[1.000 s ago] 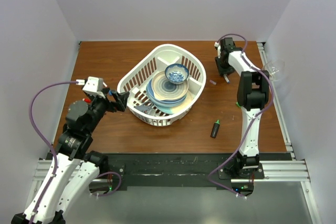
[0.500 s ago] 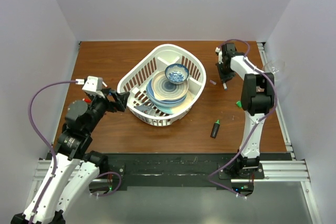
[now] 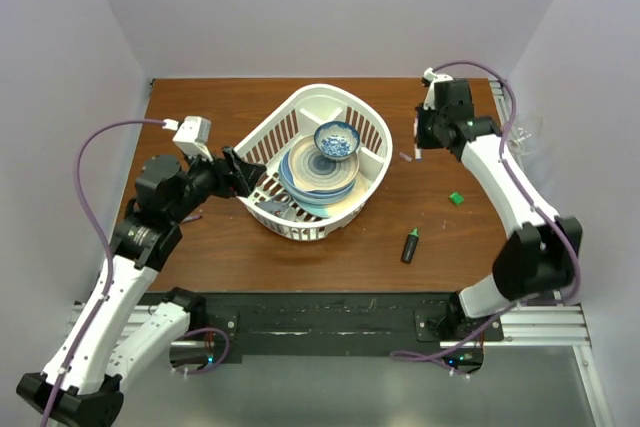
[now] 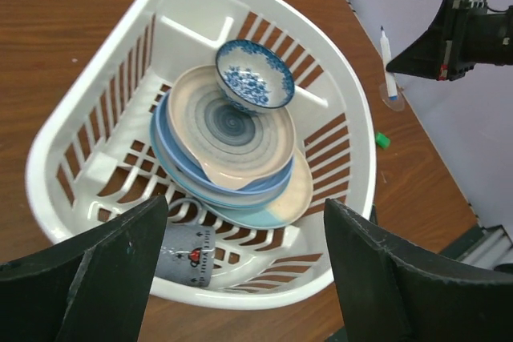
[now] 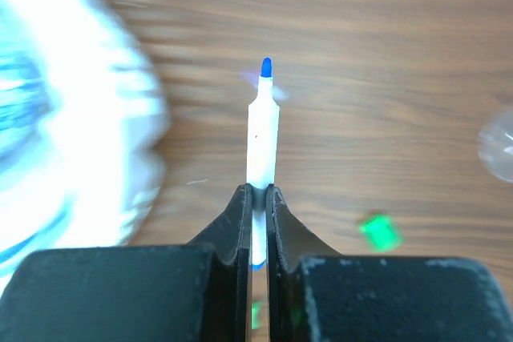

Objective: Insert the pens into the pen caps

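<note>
My right gripper (image 5: 259,191) is shut on a thin white pen (image 5: 263,130) with a bare blue tip. In the top view that gripper (image 3: 420,140) hangs right of the white basket (image 3: 372,130), just above a small pale cap (image 3: 405,157) on the table. The left wrist view shows the pen (image 4: 388,66) upright in front of the wine glass's clear foot. A bright green cap (image 3: 455,198) lies further toward me and also shows in the right wrist view (image 5: 379,231). A stubby black marker with a green end (image 3: 410,245) lies on the table. My left gripper (image 3: 236,173) is open and empty at the basket's left rim.
The basket holds stacked plates (image 4: 232,150), a blue patterned bowl (image 4: 253,76) and a grey mug (image 4: 186,247). A clear wine glass (image 3: 524,131) stands at the table's right edge. Walls enclose the table at the left, back and right.
My right arm has swung its elbow out to the right and toward me, while the gripper stays near the pale cap. My left arm has reached forward, closer to the basket.
</note>
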{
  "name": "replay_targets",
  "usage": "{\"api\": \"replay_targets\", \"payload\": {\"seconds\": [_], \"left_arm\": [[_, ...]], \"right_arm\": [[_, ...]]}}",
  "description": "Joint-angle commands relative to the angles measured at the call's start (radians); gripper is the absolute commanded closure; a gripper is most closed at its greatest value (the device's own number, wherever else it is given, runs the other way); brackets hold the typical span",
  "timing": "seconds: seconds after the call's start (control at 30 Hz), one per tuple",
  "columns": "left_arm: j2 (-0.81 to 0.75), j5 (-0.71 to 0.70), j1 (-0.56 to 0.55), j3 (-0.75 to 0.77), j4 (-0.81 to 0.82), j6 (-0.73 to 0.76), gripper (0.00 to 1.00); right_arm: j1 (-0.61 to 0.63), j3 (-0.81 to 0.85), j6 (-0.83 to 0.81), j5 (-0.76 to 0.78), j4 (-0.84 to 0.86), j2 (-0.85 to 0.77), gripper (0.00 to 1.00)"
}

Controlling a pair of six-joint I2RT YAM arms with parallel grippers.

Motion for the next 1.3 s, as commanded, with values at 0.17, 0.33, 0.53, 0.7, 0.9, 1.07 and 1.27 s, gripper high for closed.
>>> {"api": "replay_targets", "payload": {"seconds": [0.17,0.33,0.53,0.7,0.9,1.07,1.27], "left_arm": [[0.097,0.271,-0.004,-0.059,0.314,-0.173,0.21],[0.169,0.321,-0.005,-0.076,0.458,-0.219,0.22],[0.184,0.12,-0.005,-0.004,0.256,-0.058,0.18],[0.135,0.002,-0.005,-0.033,0.205,-0.017,0.17],[0.016,-0.138,-0.004,-0.105,0.181,0.069,0.17],[-0.102,-0.238,-0.005,-0.167,0.18,0.111,0.16],[-0.19,-0.265,-0.004,-0.194,0.17,0.122,0.16]], "right_arm": [[0.419,-0.137,0.294,-0.156,0.242,-0.289,1.0],[0.557,-0.139,0.368,-0.12,0.324,-0.285,1.0],[0.576,-0.08,0.298,-0.006,0.227,-0.229,1.0],[0.576,-0.053,0.215,0.006,0.212,-0.128,0.86],[0.602,0.094,0.328,0.116,0.133,0.082,0.62],[0.62,0.252,0.471,0.308,0.082,0.235,0.61],[0.642,0.398,0.552,0.423,0.04,0.401,0.6]]}}
